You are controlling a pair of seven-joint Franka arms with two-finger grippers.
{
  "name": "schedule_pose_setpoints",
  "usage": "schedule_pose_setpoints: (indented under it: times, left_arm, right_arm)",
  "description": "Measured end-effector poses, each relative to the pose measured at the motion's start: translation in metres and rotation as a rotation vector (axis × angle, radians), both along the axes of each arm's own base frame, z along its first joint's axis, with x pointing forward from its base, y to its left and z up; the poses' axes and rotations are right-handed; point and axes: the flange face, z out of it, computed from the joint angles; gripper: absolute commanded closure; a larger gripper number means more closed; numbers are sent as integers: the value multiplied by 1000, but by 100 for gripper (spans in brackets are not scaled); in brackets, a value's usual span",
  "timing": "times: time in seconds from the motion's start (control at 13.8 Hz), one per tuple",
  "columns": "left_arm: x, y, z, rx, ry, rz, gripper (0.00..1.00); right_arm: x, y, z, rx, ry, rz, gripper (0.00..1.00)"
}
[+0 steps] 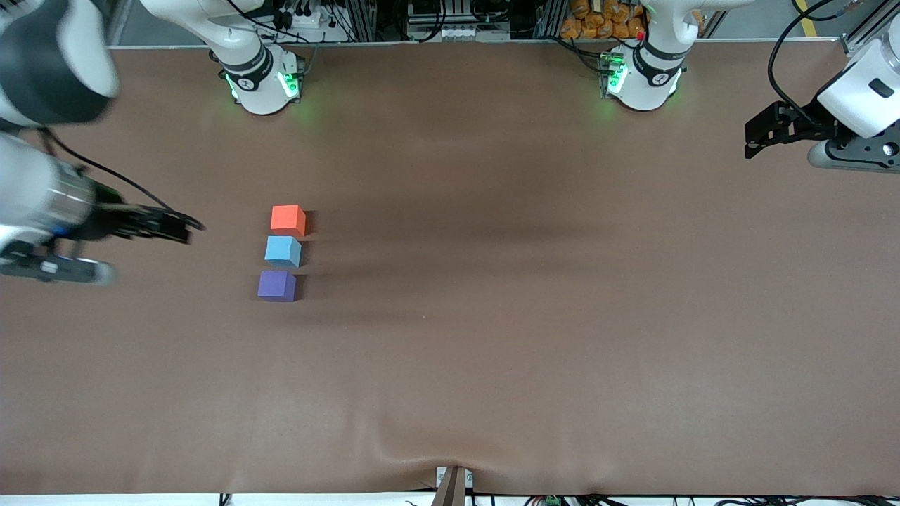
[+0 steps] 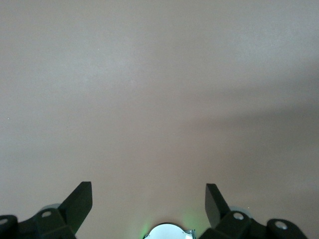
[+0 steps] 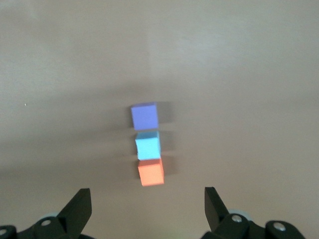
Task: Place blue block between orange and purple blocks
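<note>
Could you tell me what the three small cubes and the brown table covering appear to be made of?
The orange-red cube, sky-blue cube and violet-purple cube look like matte foam or painted wood: flat colour, no glare. The brown table covering seems a soft sheet, rippling at its near edge.

Both arms have glossy white rounded shells with black joint bands, and each base glows with green lights. The black two-finger left gripper [image 1: 751,147] and black two-finger right gripper [image 1: 191,230] end in wedge-shaped fingers [image 3: 79,208]. Black cables trail along each wrist.
</note>
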Motion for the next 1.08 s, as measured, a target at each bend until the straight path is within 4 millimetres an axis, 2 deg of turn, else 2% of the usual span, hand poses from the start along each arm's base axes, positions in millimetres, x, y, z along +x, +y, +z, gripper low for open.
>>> schedule_pose_setpoints:
  times: [0.22,0.36,0.58,0.72,0.94,1.08]
  left_arm:
    - [0,1,0,0,1,2,0]
    - [0,1,-1,0,3,2,0]
    - [1,4,-1,0,2,7,0]
    - [1,4,-1,0,2,8,0]
    - [1,5,-1,0,2,8,0]
    - [1,5,-1,0,2,9,0]
  right_arm:
    - [-18,-38,34,-34,37,-33,0]
    - [-35,-46,62,-68,30,-1,0]
    - [-62,-47,101,-64,-28,56,0]
    - [-68,-48,101,-62,-58,61,0]
    - [-69,-50,79,-60,-51,65,0]
    - [-70,-51,75,-59,-57,72,0]
